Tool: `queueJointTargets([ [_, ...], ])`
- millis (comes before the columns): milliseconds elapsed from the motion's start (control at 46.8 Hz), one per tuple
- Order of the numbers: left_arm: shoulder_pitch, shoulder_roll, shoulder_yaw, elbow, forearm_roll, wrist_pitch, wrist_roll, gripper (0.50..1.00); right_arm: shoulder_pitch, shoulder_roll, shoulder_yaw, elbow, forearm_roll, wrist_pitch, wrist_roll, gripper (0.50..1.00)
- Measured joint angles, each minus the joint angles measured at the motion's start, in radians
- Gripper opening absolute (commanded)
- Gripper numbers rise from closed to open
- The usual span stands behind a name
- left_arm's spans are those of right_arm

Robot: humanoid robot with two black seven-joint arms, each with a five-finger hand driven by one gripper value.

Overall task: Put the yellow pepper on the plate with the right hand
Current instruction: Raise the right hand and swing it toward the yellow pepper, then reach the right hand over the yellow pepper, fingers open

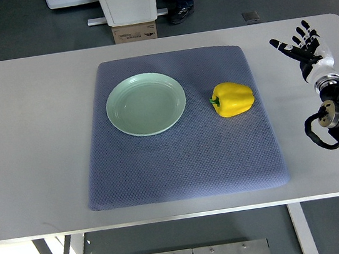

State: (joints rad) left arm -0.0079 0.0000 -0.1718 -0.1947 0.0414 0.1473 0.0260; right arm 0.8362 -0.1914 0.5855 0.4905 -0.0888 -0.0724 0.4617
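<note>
A: Where is the pepper (pixel 234 98)?

B: It lies on its side on the mat (pixel 184 156), right of centre, its green stem pointing to nine o'clock, toward the plate (pixel 146 104).

A: And the plate?

B: Pale green, also on the mat, at about nine o'clock from the pepper. The two are near each other but apart, with a strip of blue-grey cloth between them. Nothing lies in the plate.

A: What does the mat rest on?

B: A white table (pixel 34 152). The mat covers the middle of it.

A: Which arm shows?

B: Only the right one. It comes in from the right edge, and the right hand (pixel 302 47) sits over the bare table at about two o'clock from the pepper, well apart from it and off the mat.

A: How do its fingers stand?

B: Spread and relaxed, the dark fingertips (pixel 275 42) fanned toward ten o'clock. They hold nothing and touch neither pepper nor plate.

A: Anything behind the wrist?

B: Black joints and looped cable (pixel 317 134) run down toward five o'clock from the hand, at the table's right edge.

A: And past the table?

B: At twelve o'clock, on the grey floor, stand a white pedestal (pixel 127 1) with a cardboard box (pixel 135 32) at its foot, and beside them a person's legs and shoes (pixel 182 13).
</note>
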Motion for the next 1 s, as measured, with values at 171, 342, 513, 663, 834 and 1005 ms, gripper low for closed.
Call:
queueJointTargets([
  [171, 0.000, 0.000, 0.000, 0.000, 0.000, 0.000, 0.000, 1.000, 0.010, -0.001, -0.002, 0.013, -0.007, 0.044, 0.021, 1.000],
  [342, 0.000, 0.000, 0.000, 0.000, 0.000, 0.000, -0.001, 1.000, 0.010, -0.008, -0.036, 0.014, -0.012, 0.059, 0.055, 1.000],
  [513, 0.000, 0.000, 0.000, 0.000, 0.000, 0.000, 0.000, 1.000, 0.031, -0.030, -0.107, 0.021, -0.016, 0.070, 0.059, 1.000],
  [663, 0.000, 0.000, 0.000, 0.000, 0.000, 0.000, 0.000, 1.000, 0.060, -0.088, -0.216, 0.077, -0.103, 0.073, 0.084, 0.998],
  [834, -0.001, 0.000, 0.000, 0.000, 0.000, 0.000, 0.000, 1.000, 0.096, -0.128, -0.295, 0.113, -0.211, 0.074, 0.114, 0.998],
  [1005, 0.000, 0.000, 0.000, 0.000, 0.000, 0.000, 0.000, 1.000, 0.161, -0.166, -0.466, 0.114, -0.283, 0.104, 0.149, 0.998],
])
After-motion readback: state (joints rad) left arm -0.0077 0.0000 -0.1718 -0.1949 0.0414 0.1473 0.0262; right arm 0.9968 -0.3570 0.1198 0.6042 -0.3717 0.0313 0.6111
